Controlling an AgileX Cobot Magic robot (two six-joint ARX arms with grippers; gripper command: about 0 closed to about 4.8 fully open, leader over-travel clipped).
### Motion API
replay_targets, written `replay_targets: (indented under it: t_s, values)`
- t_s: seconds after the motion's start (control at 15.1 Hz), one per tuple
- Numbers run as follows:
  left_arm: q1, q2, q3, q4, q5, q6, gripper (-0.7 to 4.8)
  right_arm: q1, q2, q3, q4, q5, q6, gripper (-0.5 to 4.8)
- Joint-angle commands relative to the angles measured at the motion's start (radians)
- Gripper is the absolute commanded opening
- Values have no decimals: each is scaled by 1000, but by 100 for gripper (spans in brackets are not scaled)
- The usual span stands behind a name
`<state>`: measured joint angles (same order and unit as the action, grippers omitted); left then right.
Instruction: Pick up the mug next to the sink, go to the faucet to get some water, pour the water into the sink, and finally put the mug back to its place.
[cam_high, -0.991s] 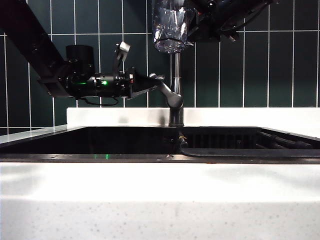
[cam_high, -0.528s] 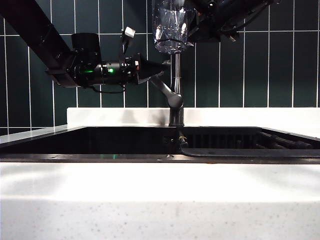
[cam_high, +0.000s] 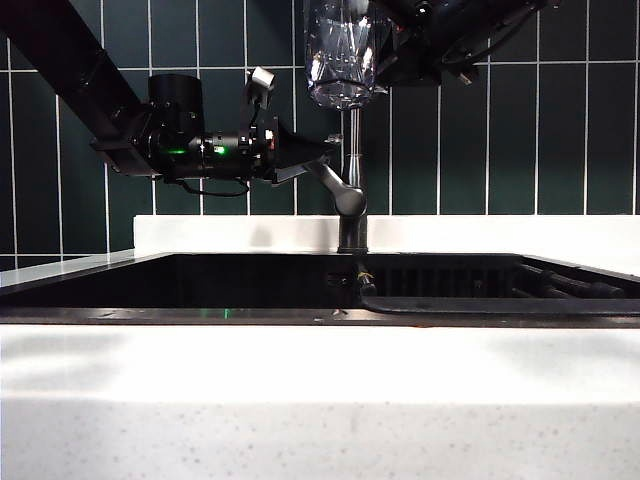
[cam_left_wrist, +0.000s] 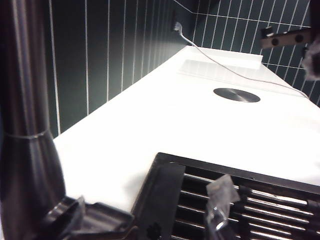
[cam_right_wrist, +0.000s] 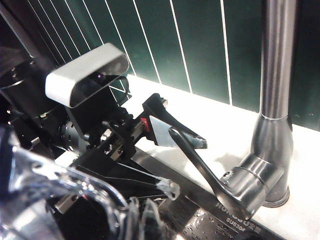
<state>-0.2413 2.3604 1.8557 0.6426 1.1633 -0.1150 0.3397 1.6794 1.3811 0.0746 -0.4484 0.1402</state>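
Left gripper (cam_high: 318, 157): reaches in level from the left of the exterior view, its 2 fingers (cam_right_wrist: 172, 125) spread apart on either side of the lever handle (cam_right_wrist: 200, 165); whether they touch it I cannot tell.
Right gripper (cam_high: 385, 45): at the top of the exterior view, pressed onto the mug.
Mug (cam_high: 340, 55): clear glass, held high above the sink, in front of the faucet's pipe.
Faucet (cam_high: 351, 200): upright at the back edge of the sink, lever angled up toward the left gripper.
Sink (cam_high: 200, 285): black basin below, ribbed drainer (cam_left_wrist: 260, 200) on its right side.
Counter (cam_high: 320, 400): white speckled stone around the sink.
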Motion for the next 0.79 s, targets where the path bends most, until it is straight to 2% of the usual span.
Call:
replay_targets:
  t_s: [0.07, 0.4, 0.53, 0.79]
  values:
    - [5, -5, 2, 9, 82, -2, 300, 2, -7, 7, 11, -6, -14, -7]
    - [6, -5, 2, 8, 151, -16, 299, 1, -7, 7, 21, -21, -39, -6]
    - [6, -5, 2, 8, 189, -33, 274, 1, -7, 7, 58, -21, -39, -7]
    - [6, -5, 2, 8, 204, -42, 274, 0, -7, 7, 63, -20, -39, -6]
